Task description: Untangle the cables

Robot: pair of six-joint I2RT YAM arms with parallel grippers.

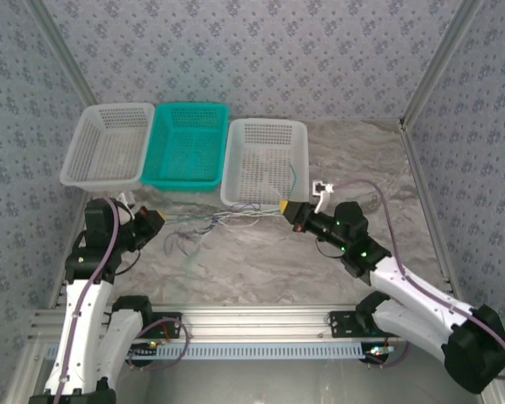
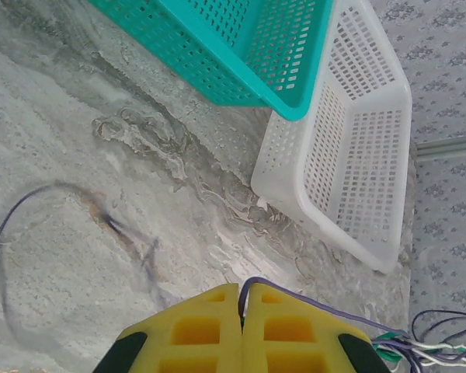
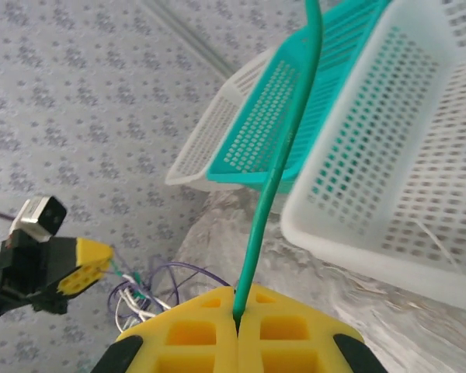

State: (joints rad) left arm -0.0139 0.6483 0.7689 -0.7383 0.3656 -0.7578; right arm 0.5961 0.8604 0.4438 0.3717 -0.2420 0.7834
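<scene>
The cables are a thin tangle of purple-grey, white and green wires stretched above the marble tabletop between my two grippers. My left gripper is shut on a purple cable, which leaves the yellow fingertips of the left gripper and runs right to the knot. My right gripper is shut on a green cable, which rises slack and slightly curved from the closed tips of the right gripper. In the right wrist view the knot hangs beside the left gripper. A purple loop lies on the table.
Three baskets stand in a row at the back: a white basket on the left, a teal basket in the middle, another white basket on the right holding a strand. Patterned walls close in the table on three sides.
</scene>
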